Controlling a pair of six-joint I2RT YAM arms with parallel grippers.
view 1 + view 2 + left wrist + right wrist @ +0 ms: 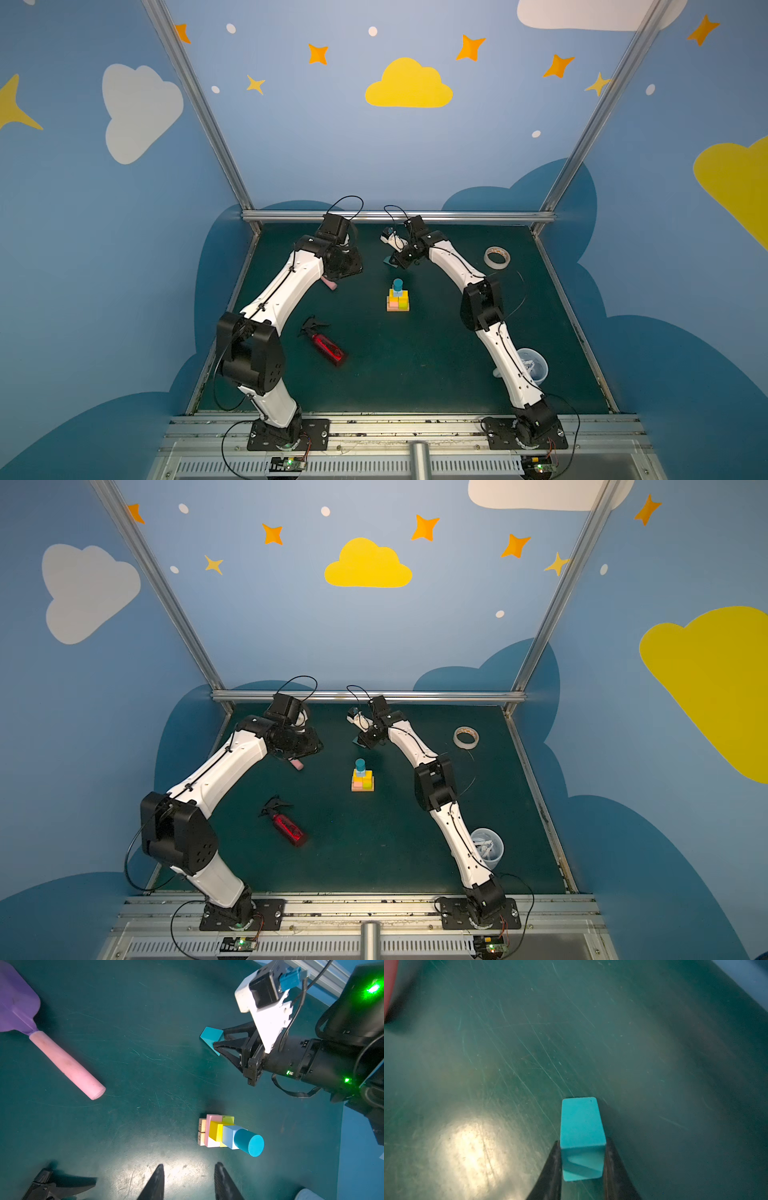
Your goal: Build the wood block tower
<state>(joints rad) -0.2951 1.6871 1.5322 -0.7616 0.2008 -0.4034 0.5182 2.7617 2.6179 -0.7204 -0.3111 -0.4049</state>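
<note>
Dark green tabletop (415, 374) in a cloud-painted booth. Left gripper (189, 1167) parted, empty, off to one side, probably for room. Right gripper (582, 1142) beyond stepped tower (397, 297), teal cylinder (397, 284) topmost. Clamped by flat sides: teal house-shaped block (580, 1122), likely the cap.

Nine blocks (398, 297) (eight stacked); one bottle (328, 349), spatula (62, 1059), tape roll (487, 258), cup (540, 374).

Glare patch on dim, blurry mat (471, 1147)

Red bottle (328, 348) lies left (on its side); tape roll (497, 257), cup (534, 365) right.
</note>
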